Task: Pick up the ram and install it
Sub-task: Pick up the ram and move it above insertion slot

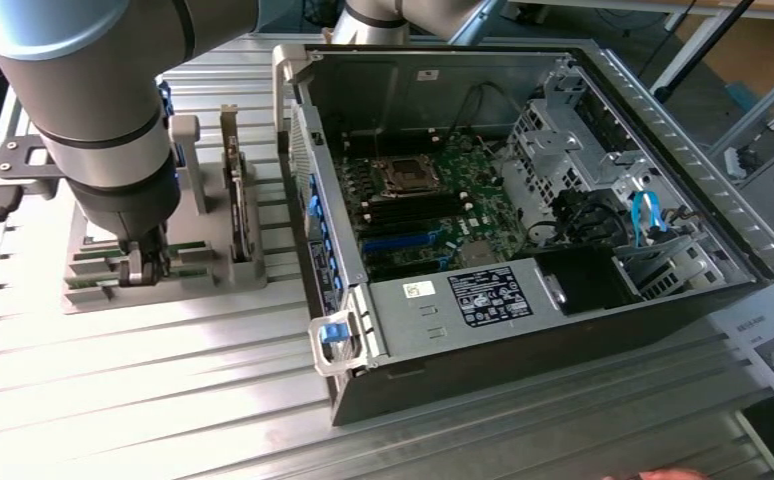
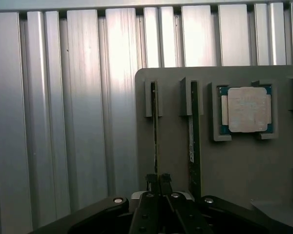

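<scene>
The ram [image 2: 155, 131] is a thin green stick standing on its edge in a slot of the grey holder [image 2: 234, 165]. My gripper [image 2: 158, 179] is shut on the middle of this stick, one finger on each flat side. A second ram stick [image 2: 193, 136] stands in the neighbouring slot, untouched. In the exterior view my gripper [image 1: 140, 268] reaches straight down into the holder [image 1: 160, 295] at the exterior view's left, outside the open computer case [image 1: 521, 300].
A square processor chip [image 2: 246, 109] lies in a pocket of the holder. A dark card [image 1: 236, 200] stands upright on it beside the arm. Inside the case lies the motherboard [image 1: 427, 200]. The ribbed aluminium table [image 1: 160, 400] surrounds both.
</scene>
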Controlling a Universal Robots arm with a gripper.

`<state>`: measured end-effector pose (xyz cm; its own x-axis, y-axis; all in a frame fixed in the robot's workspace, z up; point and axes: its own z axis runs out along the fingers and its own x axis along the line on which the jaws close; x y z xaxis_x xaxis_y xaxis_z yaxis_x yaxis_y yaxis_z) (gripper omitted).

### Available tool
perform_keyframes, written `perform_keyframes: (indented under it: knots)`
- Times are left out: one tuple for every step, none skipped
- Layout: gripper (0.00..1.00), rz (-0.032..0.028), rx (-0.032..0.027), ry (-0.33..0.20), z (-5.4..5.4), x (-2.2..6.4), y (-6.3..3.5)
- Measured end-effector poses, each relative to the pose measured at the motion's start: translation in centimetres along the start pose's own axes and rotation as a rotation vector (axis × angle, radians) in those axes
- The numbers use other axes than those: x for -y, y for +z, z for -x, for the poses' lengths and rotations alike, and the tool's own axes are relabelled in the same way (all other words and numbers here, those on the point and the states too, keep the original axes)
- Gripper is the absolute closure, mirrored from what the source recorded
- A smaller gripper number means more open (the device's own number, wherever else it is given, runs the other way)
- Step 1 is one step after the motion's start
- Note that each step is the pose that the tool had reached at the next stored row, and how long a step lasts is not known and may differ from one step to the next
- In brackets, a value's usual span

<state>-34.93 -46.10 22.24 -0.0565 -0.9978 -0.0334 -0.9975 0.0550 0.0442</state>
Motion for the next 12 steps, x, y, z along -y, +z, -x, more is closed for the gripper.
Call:
perform_keyframes:
  knots:
    - [0.88,0.0,0.0,0.0,0.0,0.0,-0.09]
    - [0.88,0.0,0.0001,0.0,0.01,-0.01,-0.16]
    - [0.88,0.0,0.0001,0.0,0.01,-0.01,-0.24]
    - [0.88,-0.0001,0.0001,0.0,0.01,-0.01,-0.31]
    - [0.88,0.0,0.0,0.0,0.01,-0.02,-0.39]
    - [0.88,-0.0001,0.0,0.0,0.02,-0.02,-0.47]
    - [0.88,0.0,0.0,0.0,0.02,-0.02,-0.56]
    - [0.88,-0.0001,0.0,0.0,0.02,-0.03,-0.65]
    - [0.88,0.0,0.0,0.0,0.03,-0.03,-0.74]
    - [0.88,-0.0001,0.0001,0.0,0.03,-0.04,-0.83]
    - [0.88,-0.0001,0.0001,0.0,0.03,-0.04,-0.95]
    - [0.88,-0.0001,0.0001,0.0,0.03,-0.05,-1.04]
